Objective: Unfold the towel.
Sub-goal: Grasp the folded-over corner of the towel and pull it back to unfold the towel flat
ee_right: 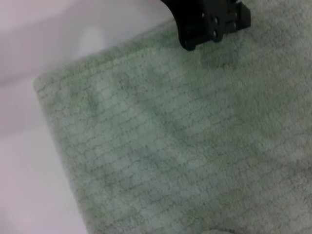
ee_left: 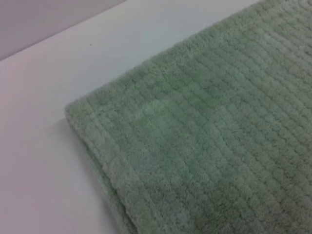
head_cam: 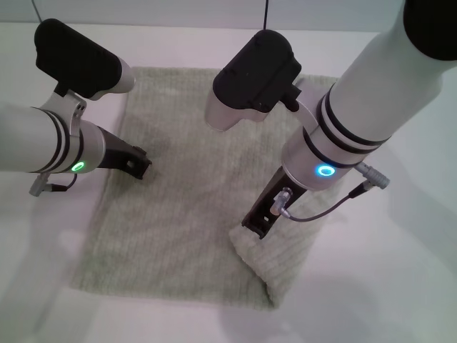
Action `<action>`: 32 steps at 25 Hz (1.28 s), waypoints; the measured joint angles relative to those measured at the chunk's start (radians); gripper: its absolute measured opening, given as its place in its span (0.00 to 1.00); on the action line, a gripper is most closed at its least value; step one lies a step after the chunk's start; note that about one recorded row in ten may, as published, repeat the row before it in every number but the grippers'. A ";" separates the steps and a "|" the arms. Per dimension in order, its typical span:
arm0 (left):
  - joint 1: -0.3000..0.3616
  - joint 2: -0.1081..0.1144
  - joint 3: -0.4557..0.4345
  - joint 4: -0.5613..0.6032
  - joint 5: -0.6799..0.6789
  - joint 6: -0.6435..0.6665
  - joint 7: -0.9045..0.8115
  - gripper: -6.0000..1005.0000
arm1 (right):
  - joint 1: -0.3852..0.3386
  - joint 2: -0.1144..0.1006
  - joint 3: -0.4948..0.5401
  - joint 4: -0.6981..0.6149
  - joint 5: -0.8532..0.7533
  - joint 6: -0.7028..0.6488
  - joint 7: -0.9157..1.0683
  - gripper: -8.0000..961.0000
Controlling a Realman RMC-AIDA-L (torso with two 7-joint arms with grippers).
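Note:
The pale grey-green towel [head_cam: 193, 207] lies spread on the white table, ribbed and fuzzy. Its near right corner [head_cam: 260, 261] is raised in a thick fold that reaches up to my right gripper [head_cam: 255, 223], which is shut on that edge. My left gripper [head_cam: 139, 163] hovers low over the towel's left edge, about midway along it. The left wrist view shows a flat towel corner [ee_left: 78, 114] on the table. The right wrist view shows the towel [ee_right: 170, 146] below and the left gripper [ee_right: 209, 22] farther off.
The white table [head_cam: 43, 286] surrounds the towel on all sides. Bare table shows to the left, to the right and in front of the towel. A cable [head_cam: 321, 207] loops from the right wrist.

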 joint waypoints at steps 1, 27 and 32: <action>0.000 0.000 0.000 0.000 0.000 0.000 0.000 0.00 | 0.000 0.000 0.002 -0.002 0.000 0.002 -0.001 0.04; -0.008 0.000 0.000 0.004 0.001 -0.005 -0.004 0.00 | -0.015 0.005 -0.081 -0.074 -0.065 -0.039 0.023 0.62; -0.012 0.000 0.000 0.006 0.002 -0.007 -0.002 0.00 | -0.014 0.005 -0.082 -0.058 -0.065 -0.046 0.023 0.71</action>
